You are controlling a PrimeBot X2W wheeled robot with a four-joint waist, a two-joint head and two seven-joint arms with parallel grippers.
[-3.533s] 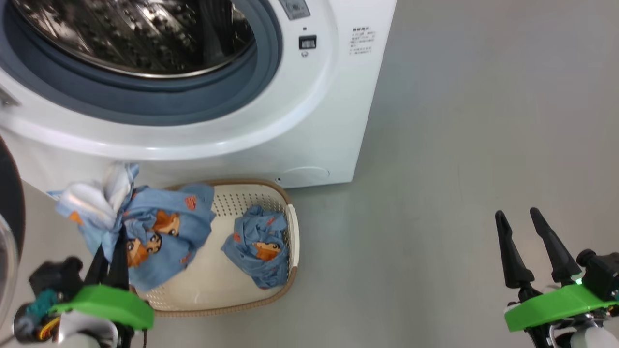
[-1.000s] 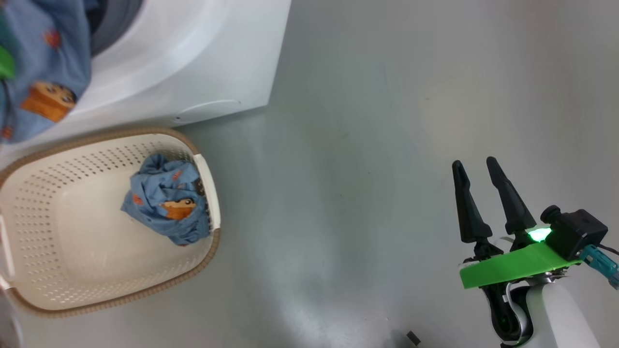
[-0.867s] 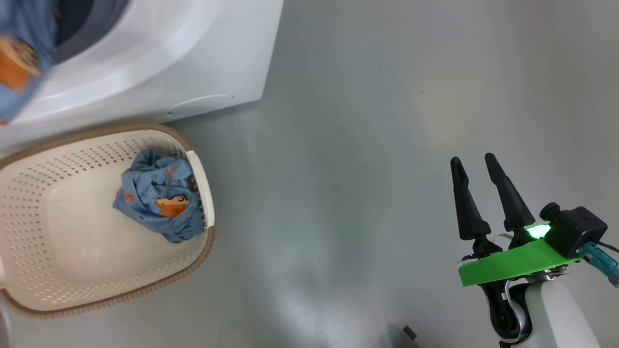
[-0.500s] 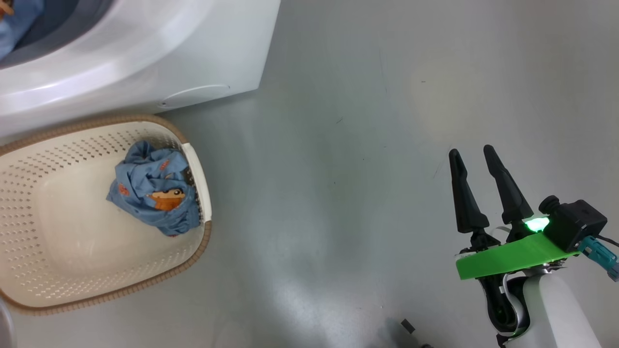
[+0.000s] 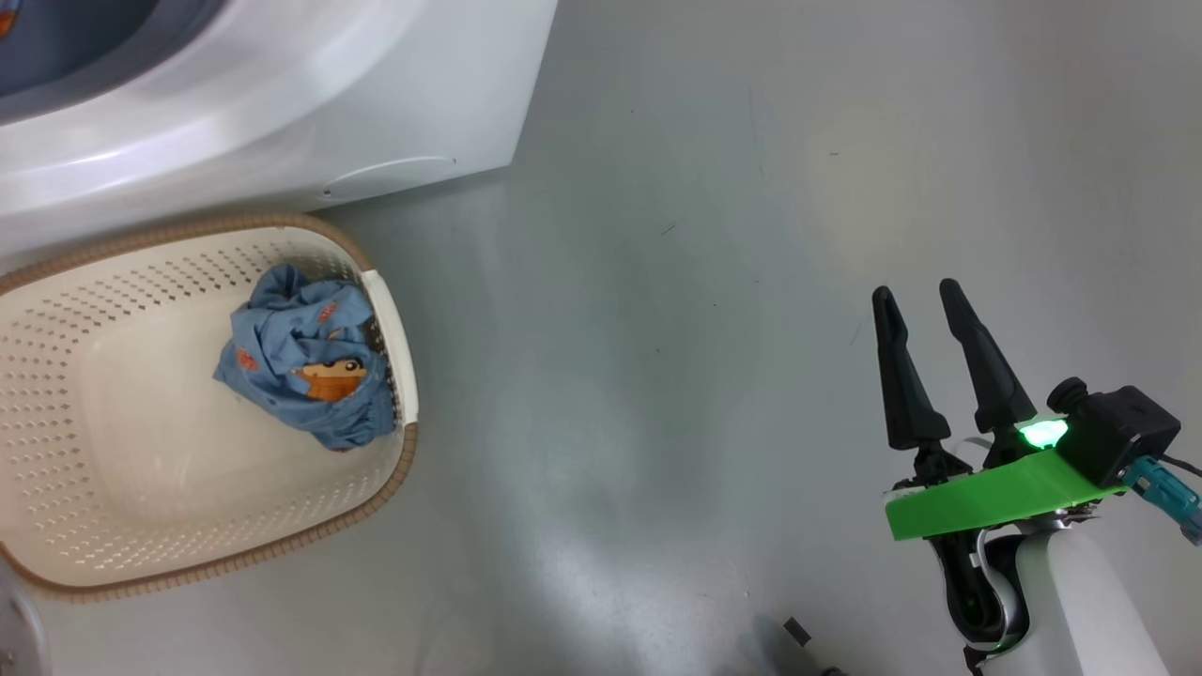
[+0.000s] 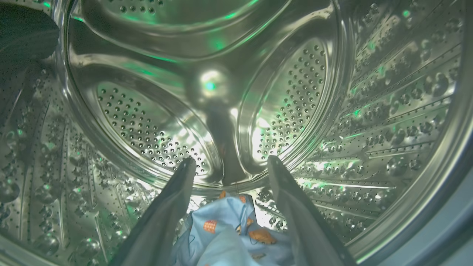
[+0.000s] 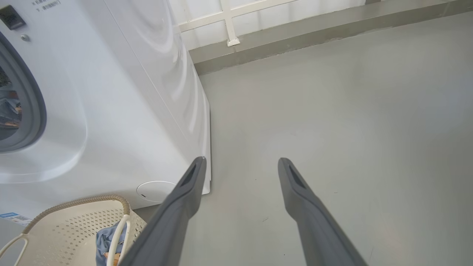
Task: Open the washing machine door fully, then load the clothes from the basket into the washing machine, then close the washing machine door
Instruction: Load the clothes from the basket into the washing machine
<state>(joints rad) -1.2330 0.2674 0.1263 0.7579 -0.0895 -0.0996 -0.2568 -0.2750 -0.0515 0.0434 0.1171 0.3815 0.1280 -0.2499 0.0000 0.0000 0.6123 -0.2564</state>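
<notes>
A white washing machine (image 5: 310, 103) fills the upper left of the head view, with a strip of its grey door seal showing at the corner. On the grey floor (image 5: 657, 376) in front of it sits a cream perforated basket (image 5: 141, 469) with a brown rim, close to the machine's base. A bundle of light blue clothes (image 5: 305, 371) printed with orange figures lies inside the basket against its right wall.

The right gripper (image 5: 915, 289) hovers over bare floor, well to the right of the basket. Its two dark fingers are spread apart and hold nothing. The right wrist view looks along those open fingers, with the machine's side and a corner of the basket to their left.

The left gripper (image 6: 231, 159) is inside the shiny steel drum (image 6: 332, 111), fingers wide apart. A second blue garment (image 6: 229, 236) lies at the bottom of the drum, low between the fingers, which are not closed on it.
</notes>
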